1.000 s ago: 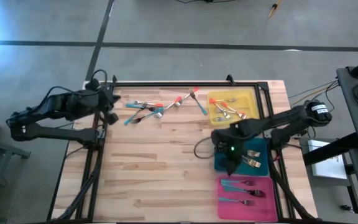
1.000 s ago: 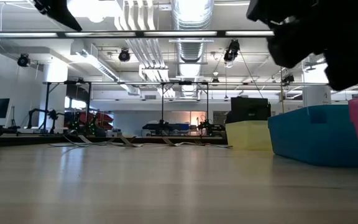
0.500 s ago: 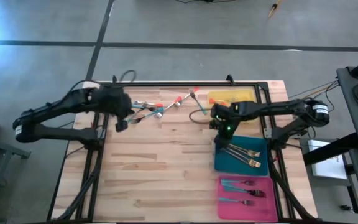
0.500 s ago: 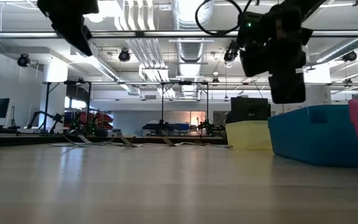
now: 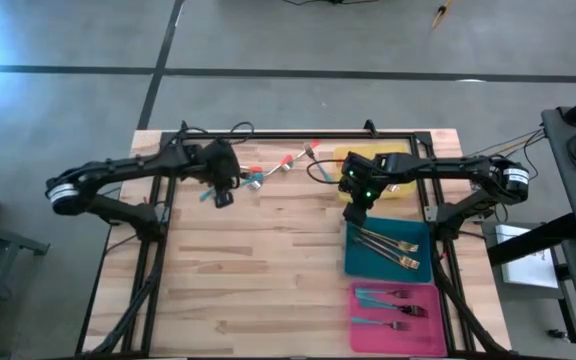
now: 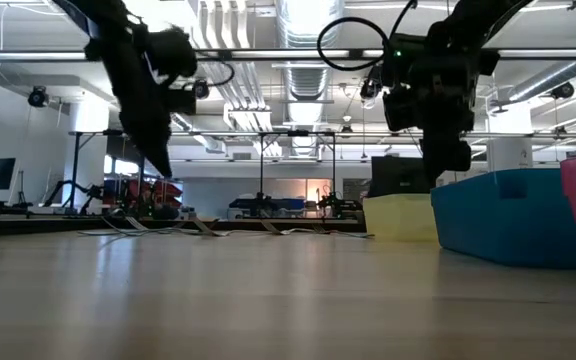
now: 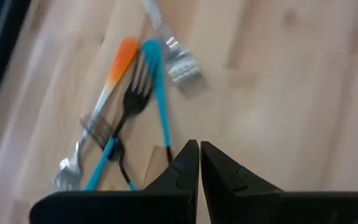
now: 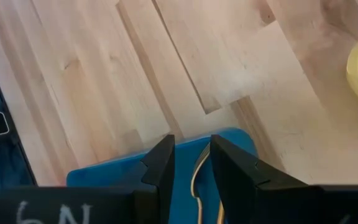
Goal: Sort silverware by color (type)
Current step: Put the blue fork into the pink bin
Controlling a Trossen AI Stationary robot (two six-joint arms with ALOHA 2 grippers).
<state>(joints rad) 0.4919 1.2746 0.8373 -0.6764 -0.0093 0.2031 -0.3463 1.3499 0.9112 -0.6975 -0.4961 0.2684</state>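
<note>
**Reaching for the loose forks while the other arm hovers over the teal tray**

Hovering over the scattered silverware (image 5: pixel 258 172), the left gripper (image 5: pixel 220 192) has its fingers pressed together and holds nothing. Just ahead of its fingertips lie a black fork (image 7: pixel 127 109), a teal-handled utensil (image 7: pixel 160 106) and an orange-handled fork (image 7: pixel 107 87), crossed over one another, with a metal fork (image 7: pixel 178 62) a little beyond. They lie loose on the bare table (image 5: pixel 258 260) because they are not yet sorted. The left arm stretches across from its side, wrist tipped down toward this pile.

The right gripper (image 5: pixel 356 208) hangs above the far left corner of the teal tray (image 5: pixel 356 262), fingers partly apart with nothing between them. Below it, gold-toned forks (image 5: pixel 393 248) rest in that tray. Others sit in the yellow tray (image 5: pixel 348 160) beyond it and teal-handled ones in the pink tray (image 5: pixel 368 325) in front of it. The right arm is folded at the elbow, reaching inward from its side.
</note>
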